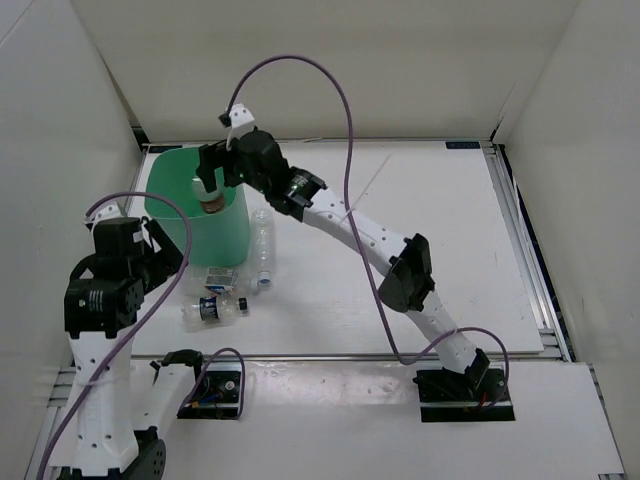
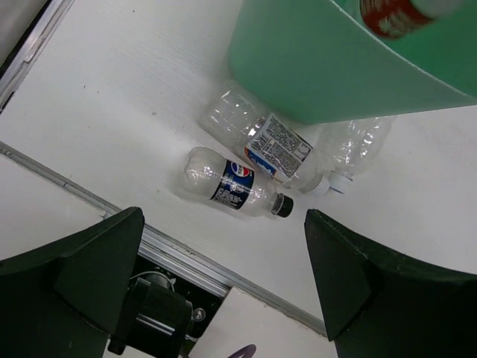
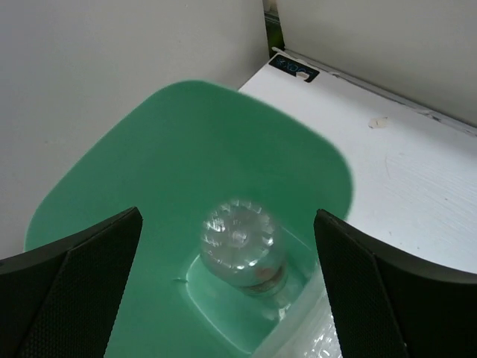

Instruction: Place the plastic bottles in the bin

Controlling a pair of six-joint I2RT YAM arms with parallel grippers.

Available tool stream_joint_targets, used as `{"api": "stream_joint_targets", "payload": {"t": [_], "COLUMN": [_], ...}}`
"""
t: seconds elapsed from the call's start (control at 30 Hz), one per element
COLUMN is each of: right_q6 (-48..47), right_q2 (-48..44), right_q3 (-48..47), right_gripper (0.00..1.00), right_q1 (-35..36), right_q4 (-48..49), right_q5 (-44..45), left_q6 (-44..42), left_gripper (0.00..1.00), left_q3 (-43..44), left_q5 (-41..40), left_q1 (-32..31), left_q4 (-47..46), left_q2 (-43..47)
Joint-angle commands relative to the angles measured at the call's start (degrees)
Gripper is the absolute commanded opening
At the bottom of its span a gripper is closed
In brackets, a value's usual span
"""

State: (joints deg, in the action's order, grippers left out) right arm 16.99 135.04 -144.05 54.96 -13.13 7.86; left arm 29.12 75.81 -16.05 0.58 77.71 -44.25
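Note:
The mint-green bin stands at the far left of the table. My right gripper hovers over its mouth with jaws wide open. A clear red-labelled bottle is inside the bin below the jaws, base up and untouched by the fingers; it also shows in the top view. Three bottles lie on the table by the bin's near side: a dark-blue-labelled one with a black cap, a white-labelled one and a plain one with a white cap. My left gripper is open and empty above them.
The enclosure's left wall stands close behind the bin. A metal rail runs along the table's near edge, just below the lying bottles. The purple cable of the right arm loops over the table's middle.

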Motion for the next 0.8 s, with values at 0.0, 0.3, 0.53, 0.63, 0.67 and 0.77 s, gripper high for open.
{"api": "stream_joint_targets", "payload": {"t": [0.0,0.3,0.53,0.63,0.67,0.77], "right_q6": [-9.35,16.39,20.53,21.15,21.85,23.78], "right_q2": [-11.27,-24.05,-9.57,-3.22,-2.25,0.39], "right_q3": [0.86,22.14,23.74,20.57,20.04,21.08], "right_gripper": [1.0,1.0,1.0,1.0,1.0,1.0], "right_q1": [1.03,-16.89,-20.77,-20.77,-20.25,-19.72], "right_q4": [7.24,-9.53,-13.59,-13.59,-13.59,-11.85], "right_q5": [12.58,-14.59,-40.8,-44.6,-45.12,-46.43], "left_q6": [-1.44,4.19,6.12,8.75,9.54,11.12], "left_gripper": [1.0,1.0,1.0,1.0,1.0,1.0], "left_q3": [2.23,-1.72,-4.96,-5.67,-6.2,-6.2], "left_q5": [-0.29,-0.91,-2.05,-2.66,-2.67,-2.67], "left_q1": [0.21,0.21,0.21,0.21,0.21,0.21], "left_q4": [4.29,0.08,-2.3,-1.52,-1.51,-1.51], "left_q2": [-3.12,-0.49,1.18,1.8,2.41,4.6]}}
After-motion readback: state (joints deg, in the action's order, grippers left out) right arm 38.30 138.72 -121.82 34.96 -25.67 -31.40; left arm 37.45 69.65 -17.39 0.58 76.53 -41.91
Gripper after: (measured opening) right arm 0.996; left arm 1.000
